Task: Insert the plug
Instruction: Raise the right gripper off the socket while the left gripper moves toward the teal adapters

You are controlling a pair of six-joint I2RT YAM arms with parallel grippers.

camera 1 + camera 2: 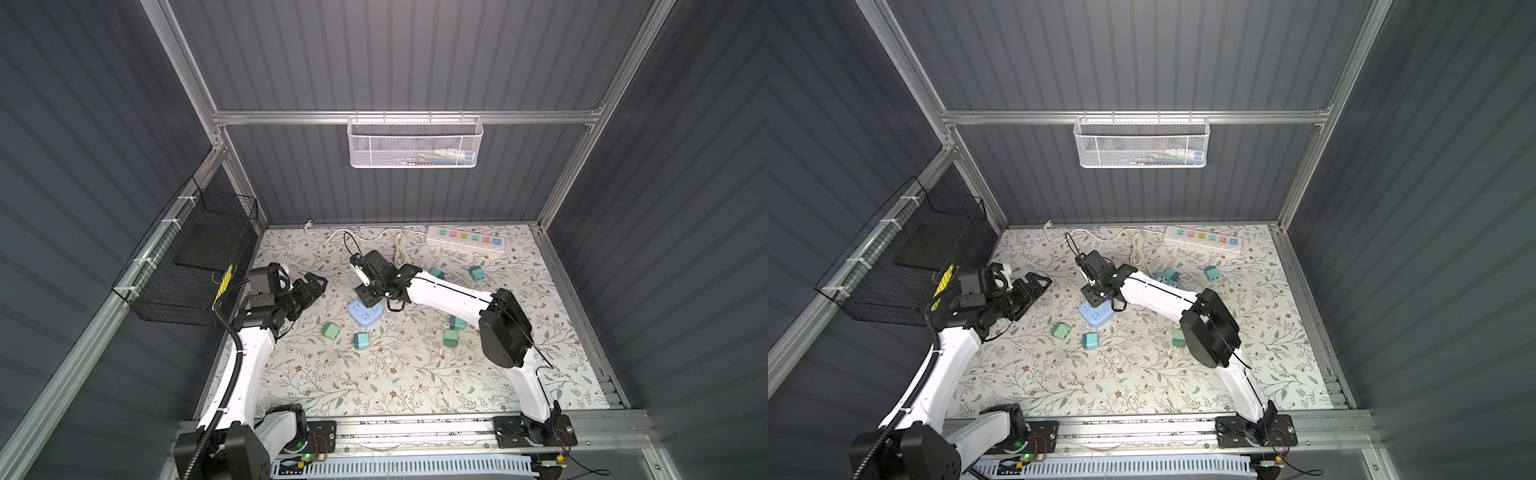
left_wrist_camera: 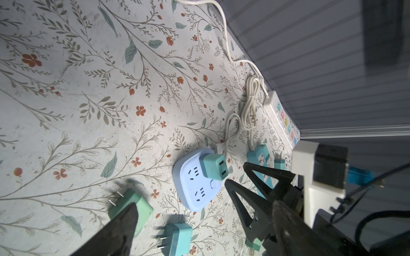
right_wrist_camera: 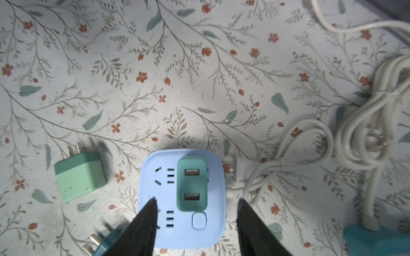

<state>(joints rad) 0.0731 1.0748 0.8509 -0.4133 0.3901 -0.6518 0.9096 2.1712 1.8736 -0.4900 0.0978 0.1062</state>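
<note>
- on the worktop point(image 3: 199, 93), is the teal plug point(image 3: 192, 183) seated in that blue socket block point(image 3: 182, 237)?
- looks fully in and flush, i'd say. the right hand point(image 3: 197, 200) hangs open above it, gripping nothing.
- and the left hand point(image 1: 318, 281)?
- open too, empty, well aside. only backing away seems left.
</note>
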